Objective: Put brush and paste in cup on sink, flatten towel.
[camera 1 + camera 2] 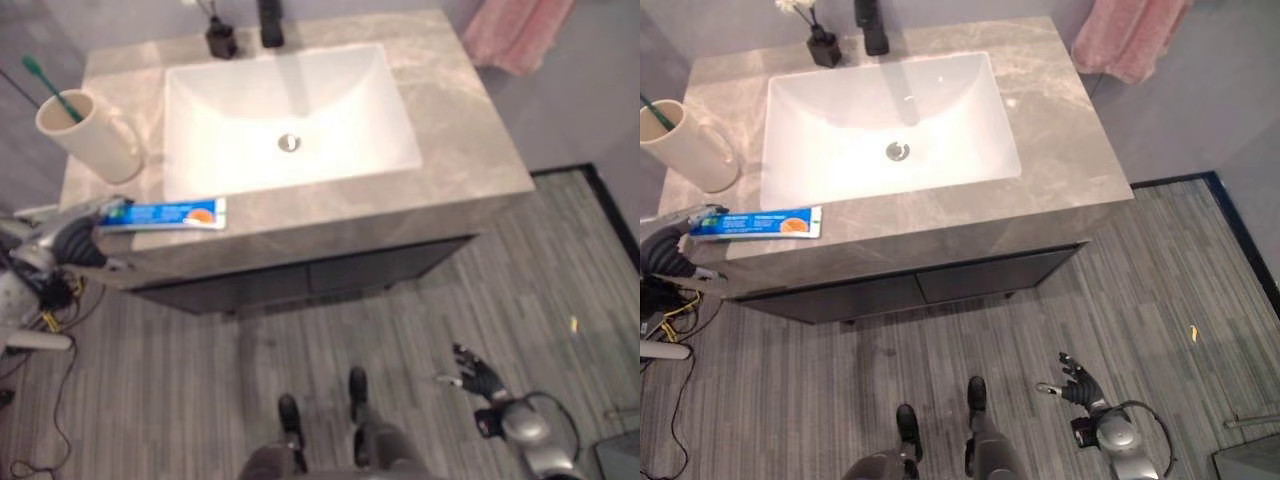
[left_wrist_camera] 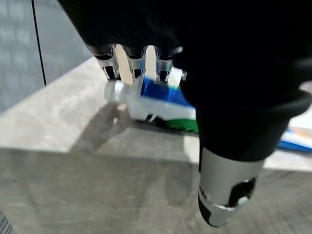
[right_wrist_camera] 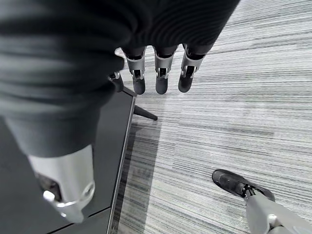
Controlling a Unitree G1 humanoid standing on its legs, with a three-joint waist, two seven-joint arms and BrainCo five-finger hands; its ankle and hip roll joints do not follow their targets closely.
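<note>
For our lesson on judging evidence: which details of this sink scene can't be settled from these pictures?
- Left hand grip: in its wrist view the dark cover hides whether the fingers close on the paste.
- Brush: its lower part is hidden inside the cup.
- Towel: cut off by the top edge in both eye views.
- Bottle contents: too small.

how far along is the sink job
Done: the toothbrush stands in the cup. In hand: the left hand reaches over the cap end of the toothpaste lying on the counter. Left: paste into cup, pink towel; right hand hangs idle.
</note>
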